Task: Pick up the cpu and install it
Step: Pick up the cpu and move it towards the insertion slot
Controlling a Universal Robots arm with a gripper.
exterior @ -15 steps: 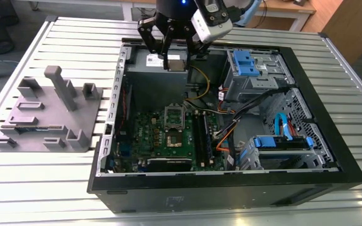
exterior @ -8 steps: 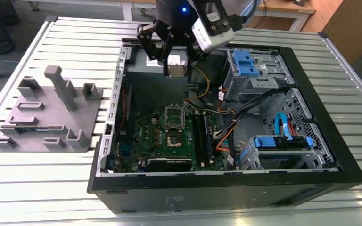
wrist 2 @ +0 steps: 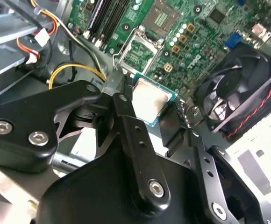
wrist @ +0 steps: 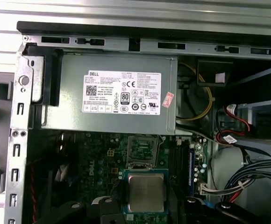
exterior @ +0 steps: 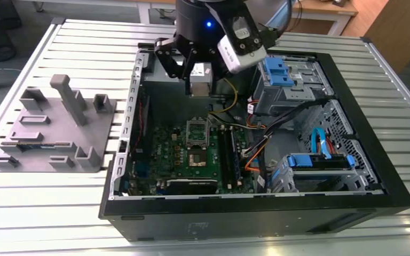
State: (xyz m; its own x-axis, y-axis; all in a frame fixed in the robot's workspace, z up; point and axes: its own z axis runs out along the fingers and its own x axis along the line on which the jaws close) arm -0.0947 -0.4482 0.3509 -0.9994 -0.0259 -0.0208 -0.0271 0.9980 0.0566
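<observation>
My gripper (exterior: 200, 88) hangs over the far part of the open computer case (exterior: 262, 213), shut on the cpu (exterior: 200, 85). In both wrist views the cpu (wrist 2: 149, 100) (wrist: 146, 192) is a small square chip with a pale metal top and a green rim, clamped between the black fingers (wrist 2: 126, 107). It is held in the air above the green motherboard (exterior: 183, 170). The open socket (exterior: 196, 158) (wrist: 140, 151) (wrist 2: 142, 51) lies lower on the board, with its metal frame (exterior: 196, 129) flipped up beside it.
A grey plastic block with upright posts (exterior: 52, 133) stands at the exterior view's left on the slatted table (exterior: 48, 213). Inside the case are the power supply (wrist: 112, 100), a black fan (wrist 2: 238, 98), blue drive brackets (exterior: 319, 160) and loose cables (exterior: 255, 154).
</observation>
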